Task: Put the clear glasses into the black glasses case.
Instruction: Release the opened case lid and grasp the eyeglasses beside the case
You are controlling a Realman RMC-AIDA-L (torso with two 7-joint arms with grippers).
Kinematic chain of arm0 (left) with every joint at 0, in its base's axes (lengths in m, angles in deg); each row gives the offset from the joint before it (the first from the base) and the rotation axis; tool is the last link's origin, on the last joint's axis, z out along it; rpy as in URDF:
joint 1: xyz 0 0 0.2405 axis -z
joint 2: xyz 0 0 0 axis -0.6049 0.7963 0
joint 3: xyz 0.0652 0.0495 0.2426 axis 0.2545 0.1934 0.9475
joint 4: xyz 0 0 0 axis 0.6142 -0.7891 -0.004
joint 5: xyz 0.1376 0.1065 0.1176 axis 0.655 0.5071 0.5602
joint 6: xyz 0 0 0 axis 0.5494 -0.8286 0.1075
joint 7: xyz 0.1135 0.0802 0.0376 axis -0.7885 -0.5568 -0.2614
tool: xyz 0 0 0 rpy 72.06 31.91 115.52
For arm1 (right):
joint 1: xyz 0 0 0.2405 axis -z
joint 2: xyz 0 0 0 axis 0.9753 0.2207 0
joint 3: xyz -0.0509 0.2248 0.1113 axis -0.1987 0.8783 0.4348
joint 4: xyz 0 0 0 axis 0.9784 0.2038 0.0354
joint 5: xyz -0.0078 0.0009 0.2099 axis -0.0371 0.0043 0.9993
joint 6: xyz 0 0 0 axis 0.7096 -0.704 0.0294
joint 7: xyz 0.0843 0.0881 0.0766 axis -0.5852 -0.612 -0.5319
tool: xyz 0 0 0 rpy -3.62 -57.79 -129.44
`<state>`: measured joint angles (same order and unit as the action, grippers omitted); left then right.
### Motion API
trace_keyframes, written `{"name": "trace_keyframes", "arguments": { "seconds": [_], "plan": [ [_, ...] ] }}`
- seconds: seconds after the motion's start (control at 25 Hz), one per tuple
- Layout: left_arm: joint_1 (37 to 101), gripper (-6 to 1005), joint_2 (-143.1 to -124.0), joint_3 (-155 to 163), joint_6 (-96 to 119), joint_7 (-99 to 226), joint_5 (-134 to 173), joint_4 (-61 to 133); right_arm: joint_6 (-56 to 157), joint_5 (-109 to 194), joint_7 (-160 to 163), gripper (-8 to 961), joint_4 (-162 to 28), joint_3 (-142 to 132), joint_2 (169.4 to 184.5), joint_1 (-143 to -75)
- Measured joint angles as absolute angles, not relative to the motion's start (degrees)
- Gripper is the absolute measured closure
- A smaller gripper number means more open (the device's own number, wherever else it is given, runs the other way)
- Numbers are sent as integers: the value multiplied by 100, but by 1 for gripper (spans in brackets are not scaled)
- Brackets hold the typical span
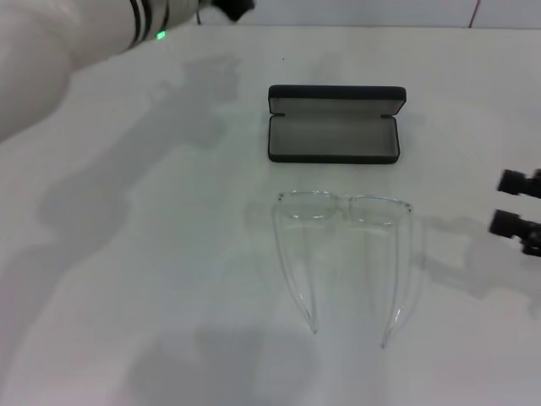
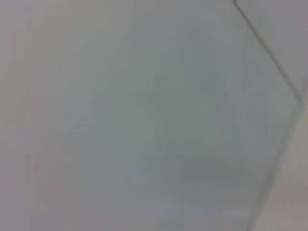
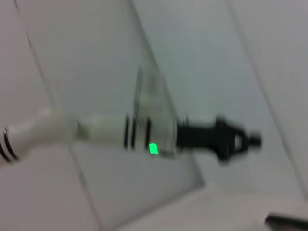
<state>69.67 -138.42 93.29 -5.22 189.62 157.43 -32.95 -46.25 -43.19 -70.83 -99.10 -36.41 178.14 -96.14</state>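
The glasses (image 1: 342,245) lie just in front of the open case (image 1: 334,125), frame parallel to it. The right gripper (image 1: 517,210), nearer, jaws spread, flanks them; the left's (image 1: 232,7) jaws are nearly shut.

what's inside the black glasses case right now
Nothing: the black glasses case lies open, showing only bare grey lining. The clear glasses lie on the table just in front of it, temples unfolded. What is under the case cannot be seen.
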Motion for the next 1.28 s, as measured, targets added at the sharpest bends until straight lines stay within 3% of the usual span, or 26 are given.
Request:
{"name": "trace_keyframes", "arguments": {
  "seconds": [0.2, 0.4, 0.68, 0.96, 1.28],
  "plan": [
    [6254, 890, -13822, 9157, -508, 18154, 13501, -4260, -4669, -4717, -7761, 233, -10944, -3845, 17935, -9924],
    [5862, 891, -13811, 8710, -901, 16772, 10164, -4402, -4589, -4806, -8124, 233, -11514, -4130, 17923, -10110],
    [5787, 890, -13825, 7896, -3464, 15388, 8066, -3873, -4433, -5672, -8960, 233, -12241, -4259, 17926, -10641],
    [5785, 891, -13818, 7115, -5419, 15075, 7404, -2893, -4364, -6591, -9670, 233, -12576, -4528, 17814, -11471],
    [5949, 890, -13801, 6542, -5701, 14400, 7352, -1713, -4173, -8015, -10016, 232, -12247, -4917, 17811, -12760]
  ]
}}
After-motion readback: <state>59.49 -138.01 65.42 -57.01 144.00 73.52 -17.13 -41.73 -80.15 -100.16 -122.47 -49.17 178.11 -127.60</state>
